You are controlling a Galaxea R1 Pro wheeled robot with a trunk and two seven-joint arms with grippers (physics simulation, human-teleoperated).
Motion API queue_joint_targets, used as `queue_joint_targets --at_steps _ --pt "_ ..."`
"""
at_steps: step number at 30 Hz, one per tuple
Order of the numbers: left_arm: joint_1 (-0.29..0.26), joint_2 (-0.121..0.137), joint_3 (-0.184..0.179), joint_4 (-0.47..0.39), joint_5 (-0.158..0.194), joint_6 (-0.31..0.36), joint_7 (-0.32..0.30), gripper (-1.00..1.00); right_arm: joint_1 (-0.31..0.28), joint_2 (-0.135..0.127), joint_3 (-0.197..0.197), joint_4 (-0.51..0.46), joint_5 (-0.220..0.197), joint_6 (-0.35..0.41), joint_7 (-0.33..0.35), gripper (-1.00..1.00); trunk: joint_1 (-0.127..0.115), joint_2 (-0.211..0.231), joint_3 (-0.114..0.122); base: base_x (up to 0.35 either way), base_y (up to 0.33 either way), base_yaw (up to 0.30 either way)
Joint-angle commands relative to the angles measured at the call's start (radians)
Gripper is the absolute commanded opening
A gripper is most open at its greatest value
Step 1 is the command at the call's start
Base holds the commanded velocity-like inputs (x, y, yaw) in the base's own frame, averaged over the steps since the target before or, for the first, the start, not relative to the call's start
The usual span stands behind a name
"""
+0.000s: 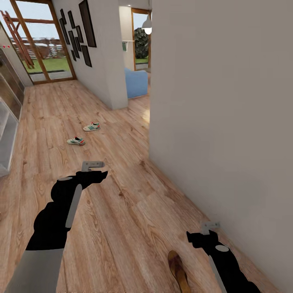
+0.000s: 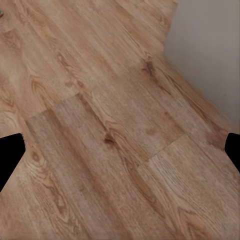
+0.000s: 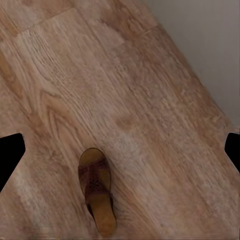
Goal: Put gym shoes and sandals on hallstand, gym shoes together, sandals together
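A sandal point(image 1: 179, 270) is seen on the corridor floor point(image 1: 122, 228) just beside the right tool point(image 1: 209, 228), long axis pointing away from the robot. The gym shoes point(image 1: 83, 134) lie well ahead of the left tool point(image 1: 92, 165). Both tools are held spread and empty.

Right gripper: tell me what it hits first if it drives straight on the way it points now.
Most likely the bare corridor floor. The right gripper is open and empty, aimed down at the planks. The sandal lies off-centre in the wrist view, so it would probably be missed, though depth is unclear.

Brown sandal point(image 3: 97, 196), teal-striped white shoes point(image 1: 91, 127)
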State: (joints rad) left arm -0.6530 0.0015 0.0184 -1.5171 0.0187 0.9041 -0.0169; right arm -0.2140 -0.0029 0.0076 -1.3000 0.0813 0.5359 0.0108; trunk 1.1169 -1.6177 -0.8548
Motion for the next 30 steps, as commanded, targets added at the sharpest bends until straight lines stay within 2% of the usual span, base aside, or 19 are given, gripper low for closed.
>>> queue_joint_targets --at_steps 1,2,6,9,11,16,23,25,30 --pt "0.0 0.0 0.0 0.0 0.0 0.0 0.0 1.0 0.0 0.0 0.0 0.048 0.0 -0.04 0.0 1.0 0.004 -0.007 -0.005 0.0 0.0 0.142" --pt "0.0 0.0 0.0 0.0 0.0 0.001 0.0 1.0 0.0 0.0 0.0 0.068 0.0 -0.059 0.0 1.0 0.008 -0.014 -0.009 0.0 0.0 0.144" --pt "0.001 0.0 0.0 0.0 0.0 0.001 0.0 1.0 0.0 0.001 -0.002 0.274 0.005 -0.243 0.0 1.0 0.023 -0.042 -0.028 0.0 0.0 0.151" --pt "0.001 0.0 0.0 0.0 0.0 0.001 0.0 1.0 0.0 0.001 -0.003 0.4 0.007 -0.3 0.0 1.0 0.035 -0.063 -0.041 0.0 0.0 0.158" --pt "0.001 0.0 0.0 0.0 0.0 0.001 0.0 1.0 0.0 0.002 -0.003 0.452 0.008 -0.315 0.0 1.0 0.042 -0.077 -0.051 0.0 0.0 0.161" --pt "0.001 0.0 0.0 0.0 0.0 0.001 0.0 1.0 0.001 0.002 -0.003 0.504 0.009 -0.328 0.0 1.0 0.061 -0.112 -0.073 0.0 0.0 0.163" --pt "0.001 0.0 0.0 0.0 0.0 0.001 0.0 1.0 0.001 -0.002 -0.004 0.515 0.01 -0.356 0.0 1.0 0.088 -0.161 -0.104 0.0 0.0 0.136" --pt "0.002 0.0 0.0 0.0 0.0 0.001 0.0 1.0 0.001 -0.003 -0.003 0.513 0.01 -0.387 0.0 1.0 0.096 -0.175 -0.111 0.0 0.0 0.037" --pt "0.003 0.0 0.0 0.0 0.0 0.001 0.0 1.0 0.0 -0.005 -0.003 0.511 0.009 -0.519 0.0 1.0 0.115 -0.21 -0.128 0.0 0.0 0.013"
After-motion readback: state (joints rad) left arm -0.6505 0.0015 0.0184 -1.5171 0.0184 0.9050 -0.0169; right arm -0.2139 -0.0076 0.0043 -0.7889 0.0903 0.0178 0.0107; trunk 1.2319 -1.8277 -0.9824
